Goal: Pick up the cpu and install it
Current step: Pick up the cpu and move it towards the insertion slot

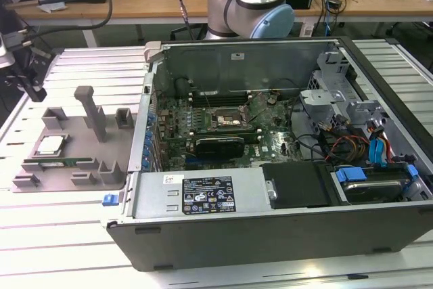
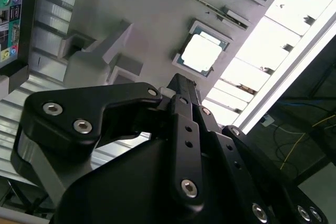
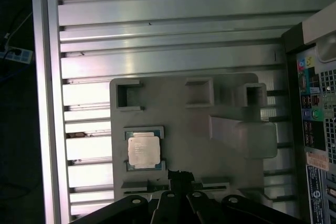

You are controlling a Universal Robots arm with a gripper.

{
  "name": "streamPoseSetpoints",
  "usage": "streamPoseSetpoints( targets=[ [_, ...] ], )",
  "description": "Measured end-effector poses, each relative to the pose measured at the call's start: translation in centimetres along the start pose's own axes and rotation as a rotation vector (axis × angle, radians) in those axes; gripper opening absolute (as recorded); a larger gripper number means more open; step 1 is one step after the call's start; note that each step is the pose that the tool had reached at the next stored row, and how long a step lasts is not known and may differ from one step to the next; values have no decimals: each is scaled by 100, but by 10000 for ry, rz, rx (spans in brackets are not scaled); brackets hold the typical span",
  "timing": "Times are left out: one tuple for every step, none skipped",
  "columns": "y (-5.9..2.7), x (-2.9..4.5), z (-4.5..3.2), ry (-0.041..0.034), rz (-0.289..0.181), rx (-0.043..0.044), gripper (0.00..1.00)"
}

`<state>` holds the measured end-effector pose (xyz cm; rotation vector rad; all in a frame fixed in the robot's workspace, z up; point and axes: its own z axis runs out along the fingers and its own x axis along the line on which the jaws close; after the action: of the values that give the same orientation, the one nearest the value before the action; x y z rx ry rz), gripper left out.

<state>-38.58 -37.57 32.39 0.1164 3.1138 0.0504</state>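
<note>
The cpu (image 1: 51,145) is a small silvery square chip lying flat in a pocket of the grey fixture tray (image 1: 101,147), at the exterior view's left. Both wrist views look down on the cpu (image 3: 143,149) (image 2: 198,56) in its pocket. My black gripper (image 1: 34,91) hangs above the tray, a little to one side of the chip. Its fingers (image 3: 178,177) meet in one narrow tip with nothing between them. That tip (image 2: 181,83) points toward the tray just beside the chip. The motherboard's square socket (image 1: 226,118) lies inside the open case.
The open computer case (image 1: 203,235) stands on the slatted metal table (image 1: 61,248), right of the tray. A green memory stick (image 1: 61,164) rests in a tray slot near the chip. A tall grey post (image 1: 91,109) rises from the tray. The case's rear ports (image 3: 315,108) border the tray.
</note>
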Motion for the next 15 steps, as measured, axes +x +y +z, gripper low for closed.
streamPoseSetpoints(
  targets=[
    [0, 2, 1, 0, 1, 0, 11],
    [0, 5, 3, 0, 1, 0, 11],
    [-1, 10, 5, 0, 1, 0, 11],
    [-1, 12, 7, -1, 1, -1, 11],
    [-1, 19, 8, 1, 1, 0, 11],
    [-2, 24, 13, -1, 0, -1, 11],
    [-2, 27, 14, 0, 0, 0, 11],
    [-2, 28, 16, 0, 1, 0, 11],
    [-3, 30, 17, 0, 1, 0, 11],
    [-3, 32, 18, 0, 1, 0, 11],
    [-3, 33, 20, 0, 1, -1, 11],
    [-3, 36, 21, 0, 2, 0, 11],
    [-4, 40, 23, 0, 1, -1, 11],
    [-4, 41, 24, -1, 1, 0, 11],
    [-4, 44, 26, -1, 1, -1, 11]
  ],
)
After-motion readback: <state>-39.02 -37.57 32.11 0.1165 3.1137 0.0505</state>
